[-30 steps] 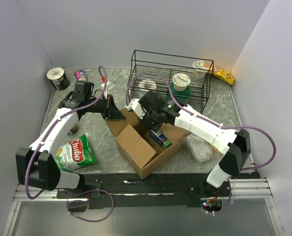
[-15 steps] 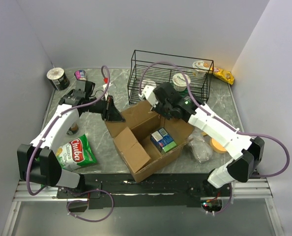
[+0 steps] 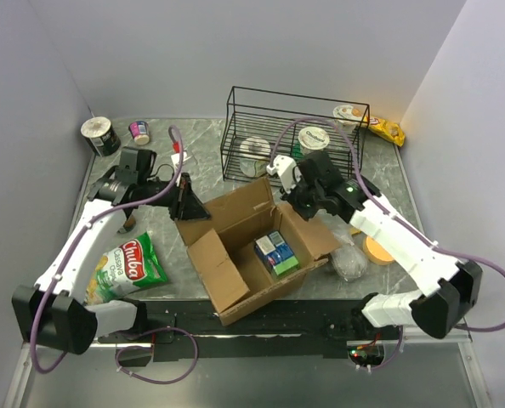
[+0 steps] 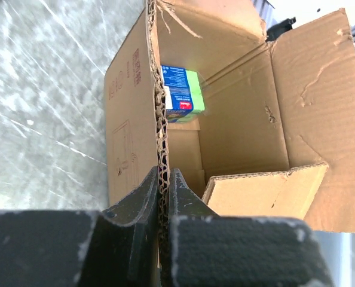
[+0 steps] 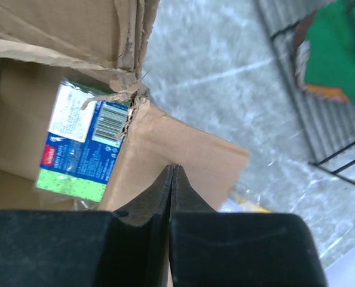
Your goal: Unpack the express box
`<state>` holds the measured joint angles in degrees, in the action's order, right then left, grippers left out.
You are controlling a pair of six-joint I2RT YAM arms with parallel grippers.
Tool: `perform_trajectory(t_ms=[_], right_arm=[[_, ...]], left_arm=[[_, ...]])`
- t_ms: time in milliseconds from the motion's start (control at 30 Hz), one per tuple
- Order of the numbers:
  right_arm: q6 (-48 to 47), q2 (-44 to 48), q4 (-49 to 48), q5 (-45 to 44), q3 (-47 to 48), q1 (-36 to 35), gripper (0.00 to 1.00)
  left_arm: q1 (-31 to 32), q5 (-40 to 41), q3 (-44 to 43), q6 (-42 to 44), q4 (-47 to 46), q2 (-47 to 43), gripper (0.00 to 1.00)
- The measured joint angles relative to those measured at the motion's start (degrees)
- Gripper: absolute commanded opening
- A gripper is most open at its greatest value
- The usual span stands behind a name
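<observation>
The express box stands open in the middle of the table, flaps spread. A blue and green packet lies inside it; it also shows in the left wrist view and the right wrist view. My left gripper is shut on the corrugated edge of the box's back flap. My right gripper is shut and empty, its tips hovering over the box's right flap.
A black wire basket stands behind the box and holds yoghurt cups. A green Chuba bag lies at the front left. A clear plastic bag and an orange disc lie to the right. A cup and a small can stand at the back left.
My right gripper has come up out of the box and moved back and to the right. The box has slid and turned towards the front left, with my left gripper still on its flap.
</observation>
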<state>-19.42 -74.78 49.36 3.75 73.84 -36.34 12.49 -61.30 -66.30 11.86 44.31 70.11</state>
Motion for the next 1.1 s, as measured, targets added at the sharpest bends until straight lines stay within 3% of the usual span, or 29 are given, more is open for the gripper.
perform_trajectory(t_ms=[167, 367, 467, 633, 700, 833, 900, 1100], right_arm=[[-3.3, 8.8, -5.6, 3.3, 0.1, -1.7, 0.04], [-15.0, 16.2, -12.1, 12.3, -4.3, -11.0, 0.04], [-20.6, 14.5, -11.0, 14.3, -6.7, -13.7, 0.08], [-27.5, 4.2, -7.9, 13.7, -6.5, -13.8, 0.26], [-27.8, -0.2, -5.9, 12.3, -5.7, -13.8, 0.27], [-23.4, -7.4, -3.1, 7.4, -0.5, -14.4, 0.46], [-20.3, -8.9, -3.8, 3.8, 0.1, -15.0, 0.51], [-12.6, -9.7, -5.0, -5.3, -4.2, -16.6, 0.52]], left_arm=[[0.1, 0.8, -0.4, 0.2, -2.3, -4.0, 0.01], [0.2, 0.7, -2.5, 1.0, -6.0, -4.2, 0.01], [0.3, 0.7, -2.5, 0.9, -6.7, -3.7, 0.01], [0.5, 0.8, -2.5, 0.7, -7.3, -2.3, 0.01], [0.6, 1.2, -2.5, -0.2, -8.1, -1.8, 0.01], [1.2, 3.1, -2.5, -4.5, -10.6, -1.3, 0.01], [1.4, 4.0, -1.9, -7.3, -12.7, -1.4, 0.01], [1.2, 5.8, 2.9, -15.6, -18.8, -1.9, 0.01]])
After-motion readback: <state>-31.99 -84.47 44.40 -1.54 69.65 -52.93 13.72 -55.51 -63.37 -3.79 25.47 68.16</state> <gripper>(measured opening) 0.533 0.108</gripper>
